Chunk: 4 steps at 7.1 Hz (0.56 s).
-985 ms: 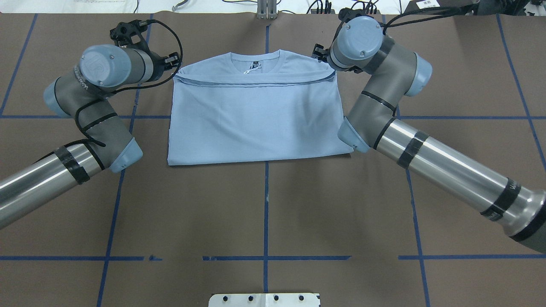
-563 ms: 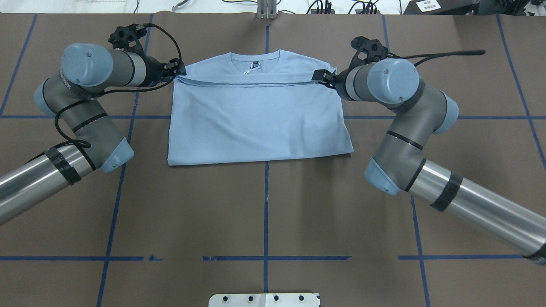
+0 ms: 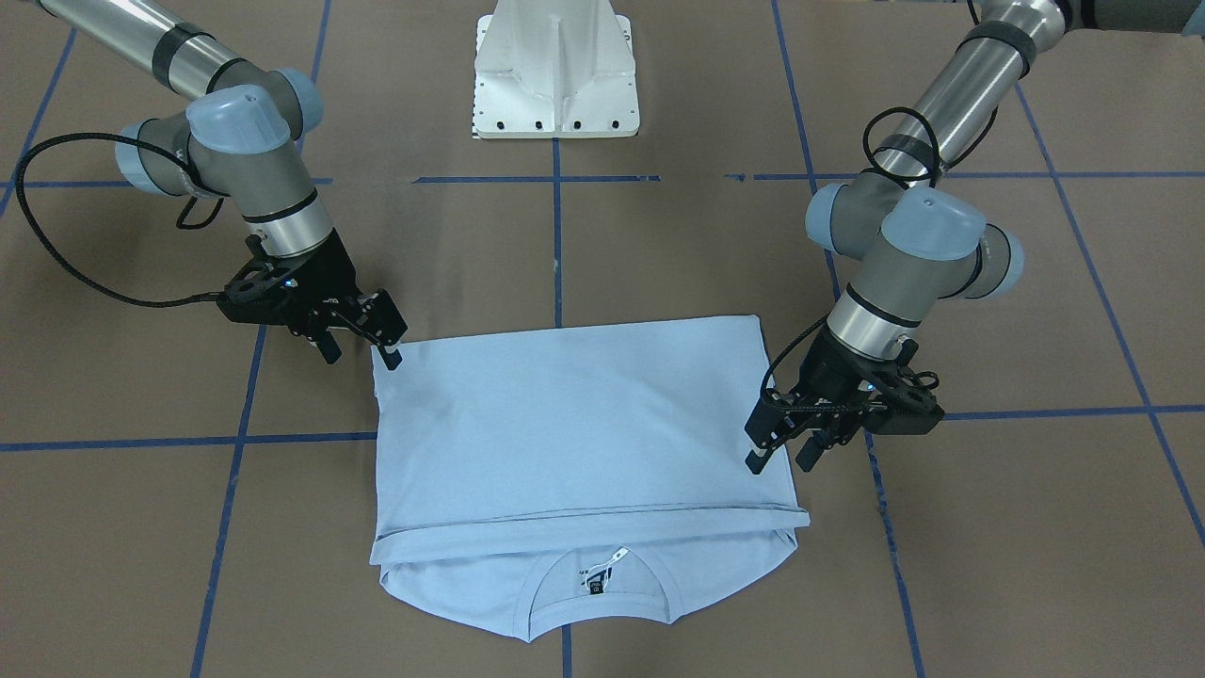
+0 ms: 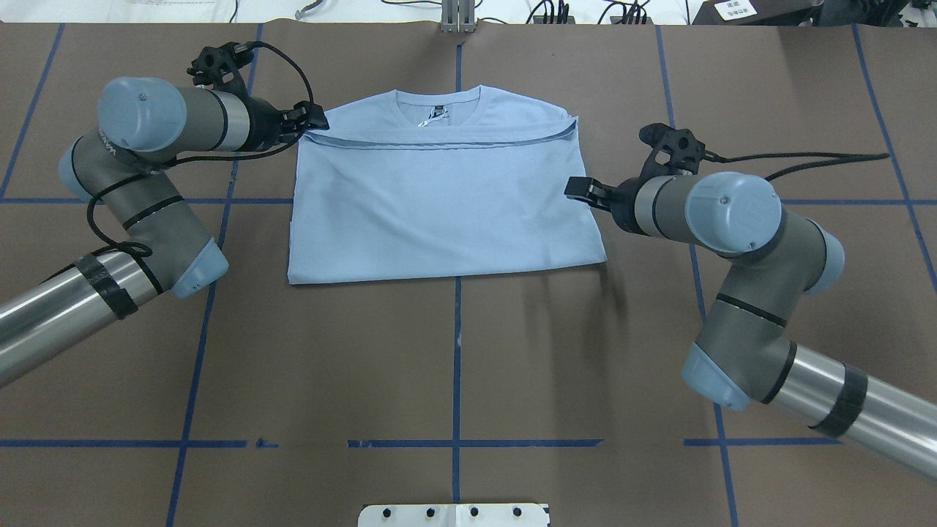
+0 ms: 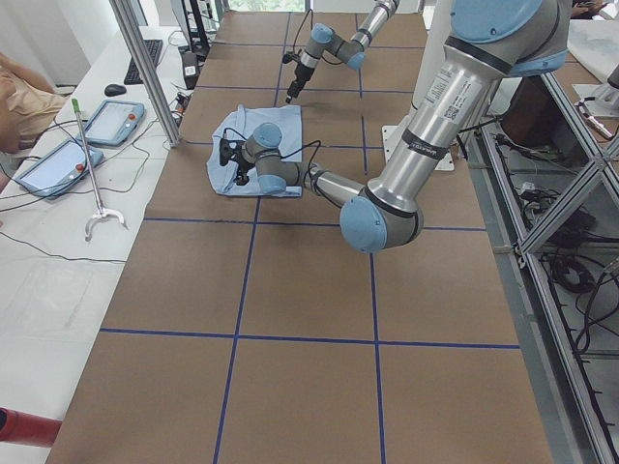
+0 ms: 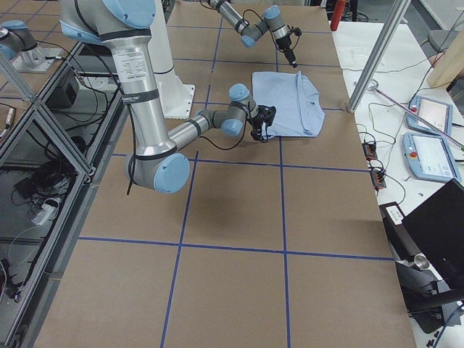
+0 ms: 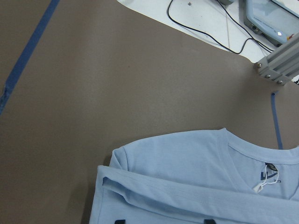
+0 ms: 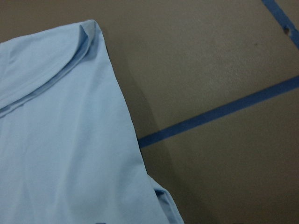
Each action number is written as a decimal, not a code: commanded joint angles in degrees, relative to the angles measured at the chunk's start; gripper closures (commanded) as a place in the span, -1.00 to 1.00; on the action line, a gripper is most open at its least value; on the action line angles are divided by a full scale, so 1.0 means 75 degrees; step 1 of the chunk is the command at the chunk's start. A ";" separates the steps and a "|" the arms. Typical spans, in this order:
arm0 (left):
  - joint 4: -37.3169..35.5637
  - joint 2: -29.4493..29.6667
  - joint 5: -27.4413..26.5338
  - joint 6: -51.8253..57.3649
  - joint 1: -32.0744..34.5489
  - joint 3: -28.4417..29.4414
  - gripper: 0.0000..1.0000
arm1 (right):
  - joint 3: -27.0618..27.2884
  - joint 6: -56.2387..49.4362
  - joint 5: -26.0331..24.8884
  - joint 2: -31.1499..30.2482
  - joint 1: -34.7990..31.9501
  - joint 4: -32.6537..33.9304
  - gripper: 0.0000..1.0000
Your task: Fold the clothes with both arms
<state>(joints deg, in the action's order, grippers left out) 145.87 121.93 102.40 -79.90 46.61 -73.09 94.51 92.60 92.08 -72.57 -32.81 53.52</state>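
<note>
The left arm point(image 4: 146, 121) is reaching in from the table's point(image 4: 329, 351) left edge, with its wrist lying toward the far left corner. The left gripper point(image 4: 313, 116) is hovering at the left end of the turned-up hem of the T-shirt point(image 4: 439, 205). Its jaws are standing released with nothing between them. In the left wrist view its fingertips point(image 7: 209, 221) are showing well apart above that hem.

The light blue T-shirt is lying flat in the middle of the table's far half, close to the far edge, with its collar pointing away from the robot. Its lower part is lying doubled up over the chest, so the hem is running straight across just below the collar. Inside the neck the dark label point(image 4: 437, 111) and the white tag point(image 4: 422, 124) are showing. Blue tape lines point(image 4: 455, 366) are crossing the brown surface, and the white pedestal base point(image 4: 454, 514) is sitting at the middle of the near edge.

The right gripper point(image 4: 578, 192) is hovering at the shirt's right edge, close to the near corner. Its jaws are spread and empty, and I cannot tell whether a finger is touching the cloth. The right arm point(image 4: 732, 212) is coming in from the table's near right corner, folded at the elbow.
</note>
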 commanded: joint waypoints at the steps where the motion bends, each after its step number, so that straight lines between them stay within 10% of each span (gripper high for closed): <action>1: 0.0015 0.0008 -0.0024 -0.0047 -0.0003 -0.0004 -0.89 | -0.0367 0.0789 0.0004 0.0277 0.0121 0.0012 -0.69; 4: 0.0015 -0.0004 -0.0024 -0.0058 -0.0003 -0.0039 -0.89 | -0.0168 0.0778 0.0051 0.0208 0.0075 0.0013 -0.37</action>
<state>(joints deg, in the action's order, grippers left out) 145.99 121.91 102.22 -80.32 46.58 -73.35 92.75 98.43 92.35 -70.72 -32.16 53.65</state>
